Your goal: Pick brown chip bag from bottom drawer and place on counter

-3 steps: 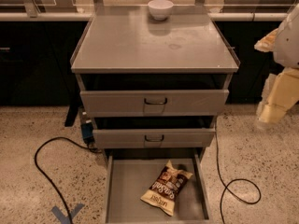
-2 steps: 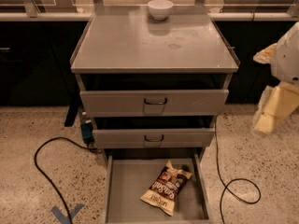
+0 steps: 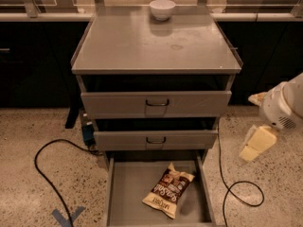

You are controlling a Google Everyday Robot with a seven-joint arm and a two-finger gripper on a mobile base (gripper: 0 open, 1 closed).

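The brown chip bag lies flat on the floor of the bottom drawer, which is pulled out; the bag sits right of the middle, tilted. The counter is the flat grey top of the drawer cabinet. My gripper hangs at the right edge of the view, right of the cabinet and just above counter height. It is above and to the right of the bag and well apart from it. It holds nothing that I can see.
A white bowl stands at the back of the counter. Two upper drawers with dark handles stick out slightly. Black cables loop on the speckled floor on both sides of the cabinet. Blue tape marks the floor at the lower left.
My arm and gripper have moved down along the right side of the cabinet, from well above counter height to just above it. The bag and the drawers have not moved.
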